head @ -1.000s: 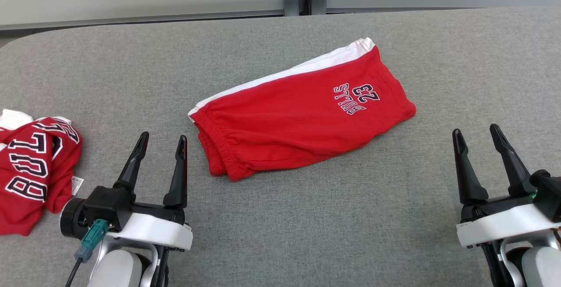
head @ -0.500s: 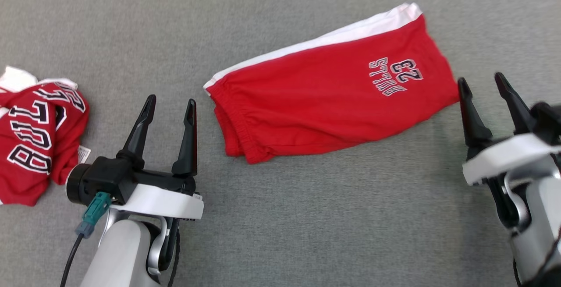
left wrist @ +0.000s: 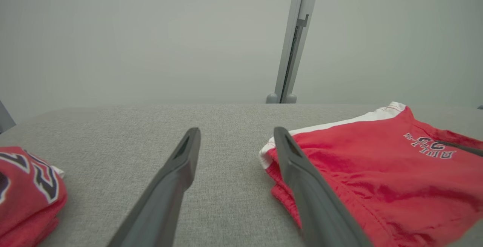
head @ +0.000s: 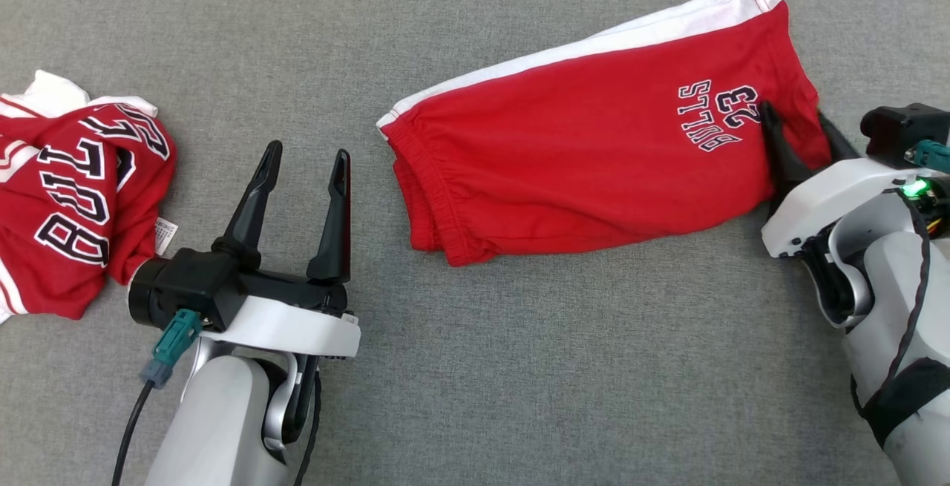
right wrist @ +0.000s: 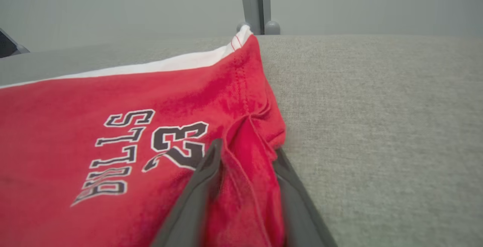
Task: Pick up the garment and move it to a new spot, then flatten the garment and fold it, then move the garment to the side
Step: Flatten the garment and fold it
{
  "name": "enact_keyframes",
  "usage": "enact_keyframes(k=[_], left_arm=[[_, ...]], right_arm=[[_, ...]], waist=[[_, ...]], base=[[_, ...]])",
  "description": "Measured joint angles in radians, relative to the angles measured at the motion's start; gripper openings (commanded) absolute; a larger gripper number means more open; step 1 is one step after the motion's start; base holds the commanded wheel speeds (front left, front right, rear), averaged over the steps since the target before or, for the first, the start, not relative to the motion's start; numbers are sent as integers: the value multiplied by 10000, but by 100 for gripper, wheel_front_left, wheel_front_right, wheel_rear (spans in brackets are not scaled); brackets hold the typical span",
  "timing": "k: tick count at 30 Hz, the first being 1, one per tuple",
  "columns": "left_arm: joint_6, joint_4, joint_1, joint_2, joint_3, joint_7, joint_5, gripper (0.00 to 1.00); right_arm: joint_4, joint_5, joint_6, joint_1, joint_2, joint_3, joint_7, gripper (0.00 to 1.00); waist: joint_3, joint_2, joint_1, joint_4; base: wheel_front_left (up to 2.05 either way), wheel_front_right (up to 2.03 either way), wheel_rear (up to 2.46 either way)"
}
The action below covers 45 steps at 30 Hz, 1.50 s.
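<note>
Pinching the right hem of the red shorts (head: 594, 145) between right gripper (right wrist: 248, 148) fingers; lying lengthwise left-to-right across the worktop (head: 519, 382) (waistband end sitting near the spread, empty left gripper (head: 308, 150) fingers).

A crumpled red jersey (head: 70, 189) lies at the table's (head: 519, 367) left side. A grey post (left wrist: 293, 39) stands behind the table.

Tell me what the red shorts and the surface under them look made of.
Red shorts: soft matte knit, probably cotton jersey; it gathers at the waistband and bunches in the right tool. Surface: grey matte woven-looking fabric, finely flecked.
</note>
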Motion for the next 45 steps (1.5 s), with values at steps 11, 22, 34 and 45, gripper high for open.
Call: enact_keyframes(k=[11,22,34,45], left_arm=[[-42,-54,370,17,161,0,255,100],[-40,-102,801,161,119,86,224,100],[-23,-148,800,171,-71,178,174,100],[13,-2,608,90,-366,184,44,100]], right_arm=[[-796,334,4,1245,146,451,-1030,0],[-3289,-794,4,4042,132,-1358,-736,0],[-5313,-1327,4,3923,566,-1034,96,0],[-5724,-1012,4,2772,1407,3039,915,0]], waist=[[-512,0,0,-531],[-1142,0,0,-1188],[-1213,0,0,-1081],[-1187,0,0,-584]], base=[[0,0,0],[0,0,0],[0,0,0],[0,0,0]])
